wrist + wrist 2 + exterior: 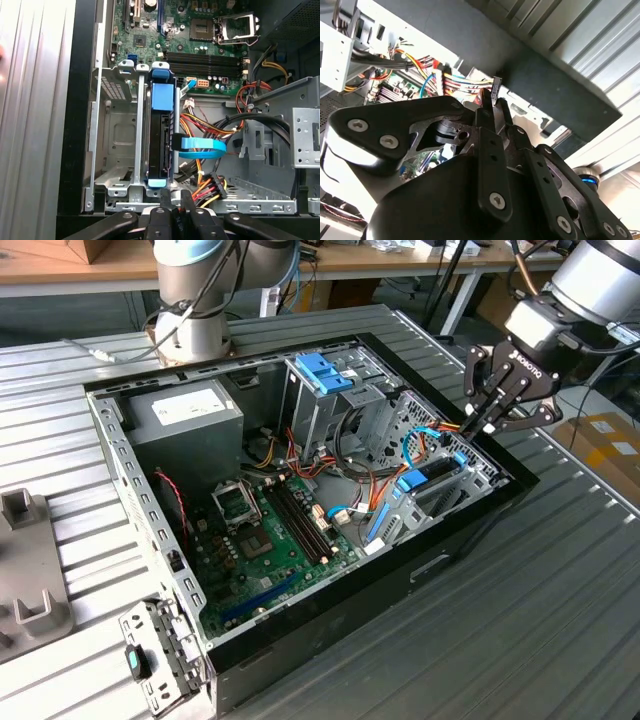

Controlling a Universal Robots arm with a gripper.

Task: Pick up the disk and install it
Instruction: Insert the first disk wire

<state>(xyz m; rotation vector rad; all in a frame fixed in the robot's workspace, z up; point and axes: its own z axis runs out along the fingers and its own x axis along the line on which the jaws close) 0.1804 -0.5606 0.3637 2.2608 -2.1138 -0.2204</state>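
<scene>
The disk (437,474) stands on edge in the metal bay at the corner of the open computer case (470,530), on the exterior view's right, with blue rails along it. In the first wrist view the disk (161,145) shows edge-on, a blue tab at its end and a blue flat cable (202,148) plugged into its side. My gripper (478,426) hangs just above the case's rim beside that bay. Its fingers (176,206) are closed on a thin cable connector, a short way from the disk's near end. The second wrist view shows the same shut fingertips (492,107).
A tall drive cage with a blue bracket (322,370) rises mid-case, beside a grey power-supply box (190,415). The motherboard (262,540) lies on the case floor, with coloured cable bundles (210,187) near the bay. A second arm's base (195,310) stands behind. A grey fixture (25,570) sits at the exterior view's left.
</scene>
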